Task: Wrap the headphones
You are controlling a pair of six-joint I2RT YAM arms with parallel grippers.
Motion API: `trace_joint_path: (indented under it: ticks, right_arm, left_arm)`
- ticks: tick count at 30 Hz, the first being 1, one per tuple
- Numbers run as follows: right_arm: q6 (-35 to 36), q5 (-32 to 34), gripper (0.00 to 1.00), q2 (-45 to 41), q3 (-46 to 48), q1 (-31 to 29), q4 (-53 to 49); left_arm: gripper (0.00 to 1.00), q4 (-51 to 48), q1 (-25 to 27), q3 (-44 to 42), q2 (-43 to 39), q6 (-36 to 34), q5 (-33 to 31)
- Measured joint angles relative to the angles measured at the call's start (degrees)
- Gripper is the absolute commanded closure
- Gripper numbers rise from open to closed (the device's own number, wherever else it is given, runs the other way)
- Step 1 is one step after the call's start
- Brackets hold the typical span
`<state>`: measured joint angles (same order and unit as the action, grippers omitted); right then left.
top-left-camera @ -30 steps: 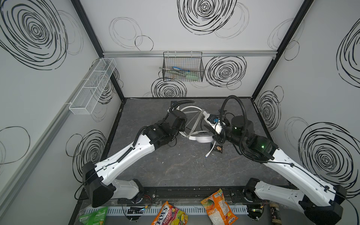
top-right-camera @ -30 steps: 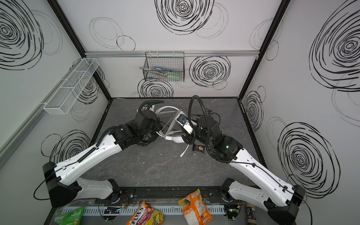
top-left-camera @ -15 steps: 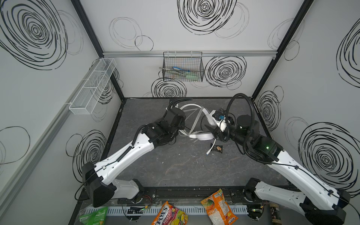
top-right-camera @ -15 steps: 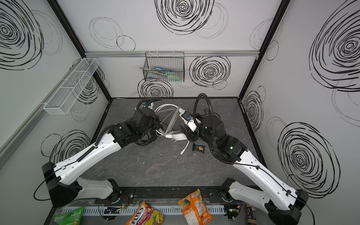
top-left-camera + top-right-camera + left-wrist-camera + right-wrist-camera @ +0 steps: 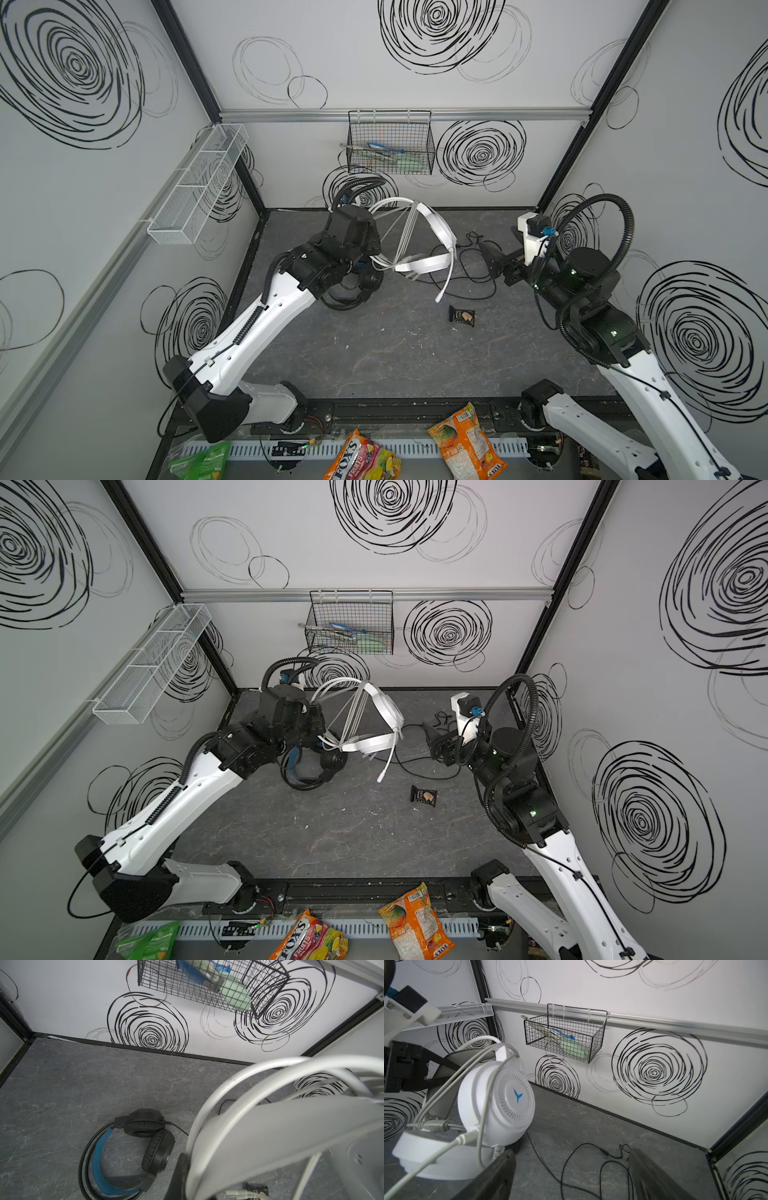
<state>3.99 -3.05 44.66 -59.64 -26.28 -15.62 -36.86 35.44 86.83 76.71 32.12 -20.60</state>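
Toward the far middle of the table [image 5: 374, 353], both top views show the white headset [image 5: 438, 226] [image 5: 386, 712] lifted clear of the surface at the tip of the left arm [image 5: 266, 320]. Its headband arches upward, and the white cable [image 5: 406, 232] is strung in several strands across the band. One loose end of that cable hangs down on the right side, its plug low over the table. The black headset [image 5: 371, 281] [image 5: 332, 763] lies on the table under the left wrist, partly hidden by it. The right fingers [image 5: 490, 259] [image 5: 431, 737] stand to the right of the white headset, near it but apart, spread wide with nothing between them. A small dark wrapper [image 5: 461, 316] lies nearer, on its own.

From the left wrist, one of the left fingers [image 5: 178, 1176] shows as a dark edge against the white headset's [image 5: 280, 1126] thin arcs. The pair are closed tight on it, though which strand they pinch cannot be told. Beyond it, the black headset [image 5: 158, 1147] rests on the table with its blue lining showing.

From the right wrist, the right fingers [image 5: 497, 1176] are far apart and empty, and the black cable [image 5: 609, 1155] loops on the table between them. The white headset's [image 5: 500, 1095] cup with the blue logo hangs left of them in the scene, with cable draped over it. A wire basket [image 5: 564, 1043] hangs on the far wall.
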Motion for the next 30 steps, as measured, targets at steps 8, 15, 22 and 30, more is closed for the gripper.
trace_joint_path:
  ticks: [8,15,22,30]
  right_arm:
    - [-7.3,-17.7,0.02,-3.4,16.8,1.4,9.7]
    - [-10.4,-27.1,0.03,-0.2,19.4,0.3,19.5]
    - [-10.9,-28.4,0.03,5.1,19.2,-1.7,24.5]
    - [-10.4,-25.8,0.02,10.4,16.9,-2.3,26.6]
  left_arm:
    - [1.00,-1.2,-0.9,4.8,-0.3,2.3,3.0]
    - [1.00,-1.1,-0.7,5.7,-0.8,4.5,5.2]
    - [1.00,-0.8,1.0,5.7,-0.8,5.6,6.4]
    - [1.00,0.3,2.5,5.7,-0.8,7.3,7.9]
